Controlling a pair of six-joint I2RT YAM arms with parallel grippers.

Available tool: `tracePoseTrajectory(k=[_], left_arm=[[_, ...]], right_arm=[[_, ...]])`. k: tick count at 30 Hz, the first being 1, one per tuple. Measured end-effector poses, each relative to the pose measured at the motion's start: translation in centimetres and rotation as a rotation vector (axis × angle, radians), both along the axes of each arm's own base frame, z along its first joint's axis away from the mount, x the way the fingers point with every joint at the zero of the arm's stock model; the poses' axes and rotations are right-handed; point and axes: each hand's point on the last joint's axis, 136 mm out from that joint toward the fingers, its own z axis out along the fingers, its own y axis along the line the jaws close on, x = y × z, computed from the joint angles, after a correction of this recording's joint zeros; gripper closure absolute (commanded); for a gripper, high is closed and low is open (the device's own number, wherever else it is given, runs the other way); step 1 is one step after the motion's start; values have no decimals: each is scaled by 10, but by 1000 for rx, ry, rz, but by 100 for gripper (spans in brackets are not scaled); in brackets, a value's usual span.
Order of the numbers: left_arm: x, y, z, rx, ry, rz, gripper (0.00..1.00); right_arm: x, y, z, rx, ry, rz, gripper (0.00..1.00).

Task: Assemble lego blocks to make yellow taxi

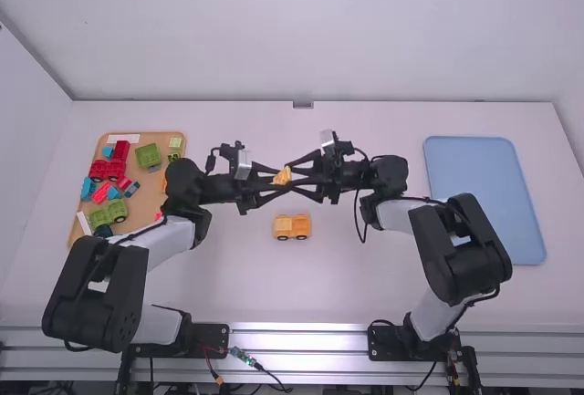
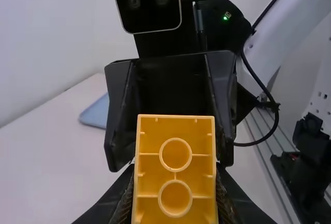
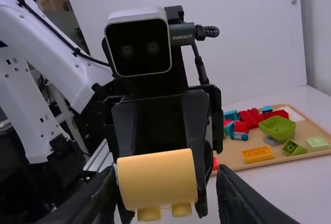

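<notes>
Nearer the camera than the wheeled yellow base (image 1: 292,226), the white table (image 1: 301,295) gives working room down to its front edge, where both arms are mounted. Just beyond the base, held above the table, is the curved yellow block (image 2: 175,182). The left gripper (image 1: 278,179) has it pinched, one finger against each side. The right gripper (image 3: 166,171) meets it from the opposite side of that spot, fingers spread wide around the block and seemingly with no hold on it. This looks like a handover or a regrip, and the likeliest trouble is a drop: if the left lets go before the right has a firm bite, the block could fall beside the base or knock it. The block also seems to sit off centre between the right's fingers, so one might touch first and twist it. With the grippers nose to nose, a small push too far could make their fingers collide. Well to the left of the base, past the left gripper, lies the tan tray (image 1: 141,213) of loose pieces; well to its right, past the right gripper, is the blue tray (image 1: 479,194). Farther beyond the base and the grippers, more table offers space for backing off, up to the rear wall (image 1: 274,30).
</notes>
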Motion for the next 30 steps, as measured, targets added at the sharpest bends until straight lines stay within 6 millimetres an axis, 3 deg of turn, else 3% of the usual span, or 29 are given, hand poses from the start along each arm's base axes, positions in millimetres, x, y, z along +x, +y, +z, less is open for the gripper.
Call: tracePoseTrajectory(k=[4, 11, 13, 18, 22, 30], left_arm=[[1, 0, -2, 2, 10, -1, 98], [0, 0, -3, 3, 14, -8, 94], [0, 1, -3, 3, 13, -8, 73], [-3, -1, -2, 5, 0, -24, 1], [2, 0, -2, -2, 19, 5, 1], [23, 13, -12, -9, 139, 118, 1]], right_arm=[[-2, 0, 0, 0, -16, 8, 69], [-4, 3, 1, 5, -52, 9, 71], [-3, 3, 1, 7, -58, 7, 73], [-8, 11, 1, 8, -53, 25, 73], [-10, 12, 1, 7, -54, 32, 73], [14, -12, -1, 3, -77, -58, 81]])
